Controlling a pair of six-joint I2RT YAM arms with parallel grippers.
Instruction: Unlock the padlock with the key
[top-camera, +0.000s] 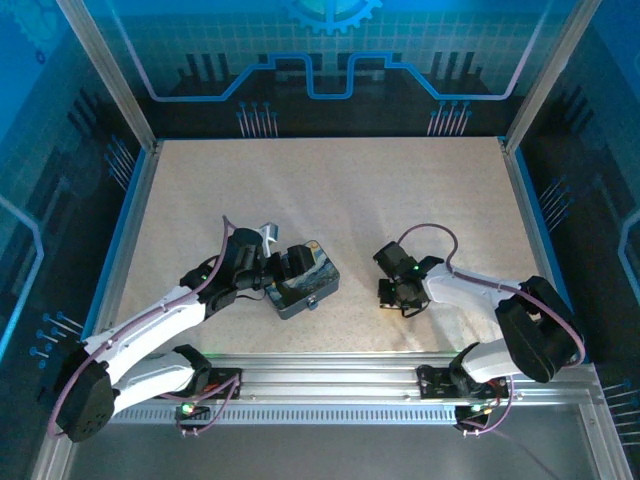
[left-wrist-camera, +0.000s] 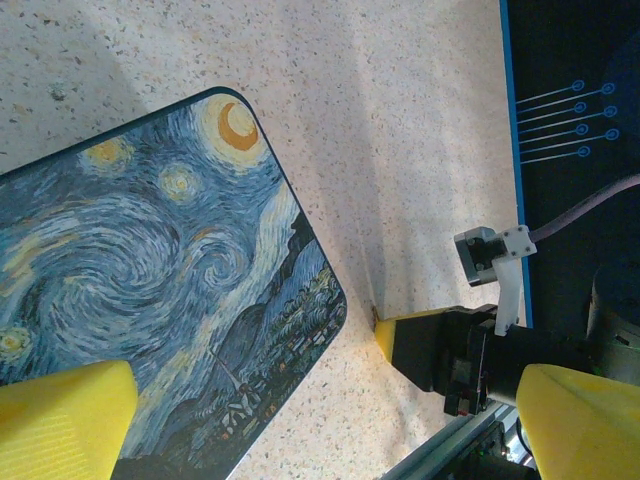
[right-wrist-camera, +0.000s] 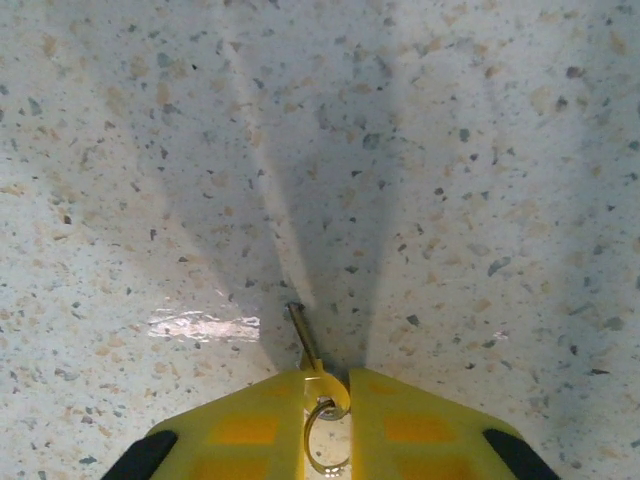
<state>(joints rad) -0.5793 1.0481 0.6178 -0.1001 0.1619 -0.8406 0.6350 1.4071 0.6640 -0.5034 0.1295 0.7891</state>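
yellow fingers (right-wrist-camera: 240, 430) of the right gripper (right-wrist-camera: 325, 405) are closing around the key (right-wrist-camera: 304, 340) at the bottom centre of the wrist frame, its tip meeting its shadow on the tabletop (right-wrist-camera: 450, 150). left gripper (left-wrist-camera: 320, 400) hangs spread wide over the tin (left-wrist-camera: 150, 280), left of centre overhead.

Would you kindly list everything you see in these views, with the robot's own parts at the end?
table: one, speckled beige, the floor of the enclosure.
tin: one, blue and yellow night-sky print, lying flat on the table, left of centre.
key: one, thin brassy metal, right of centre, its head between the closing fingers, tip pointing forward.
key ring: one, brassy, at the key's head.
shiny patch: one, clear, on the table left of the key.
rail: one, silver, along the near edge.
left tool: one, black and yellow, open over the tin.
right tool: one, black and yellow, closing on the key.
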